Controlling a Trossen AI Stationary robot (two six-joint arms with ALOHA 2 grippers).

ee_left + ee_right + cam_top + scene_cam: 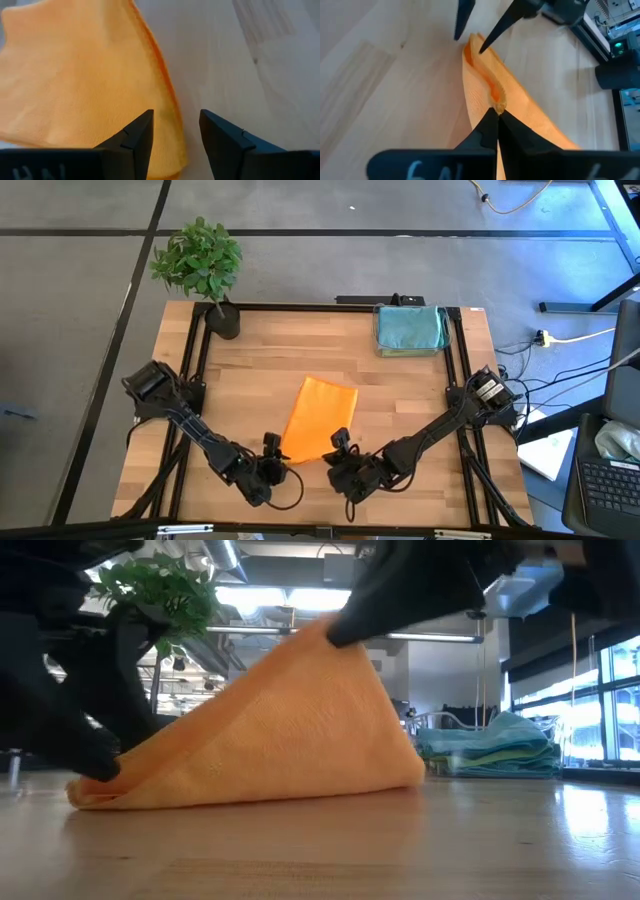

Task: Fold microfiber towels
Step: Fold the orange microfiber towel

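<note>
An orange microfiber towel [320,415] lies folded on the wooden table, near its front edge. My right gripper [340,442] is shut on its near right corner and holds that corner up. From there the near edge slopes down to the near left corner [95,792], which rests on the table. My left gripper [176,116] is open and low, one finger on each side of that left corner. A stack of folded teal and light blue towels [410,330] sits at the far right. My right gripper pinches the orange towel's near right corner [495,100] between its two fingertips, slanting down from the table's near right. Several layers bunch at the pinch. The corner is lifted clear [325,632]; the cloth below it drapes to the table. Whether my left gripper touches the towel's left corner, I cannot tell.
A potted plant [200,265] stands at the table's far left corner. A black frame [300,307] rims the table. Bare wood lies to the left and right of the orange towel and between it and the stack.
</note>
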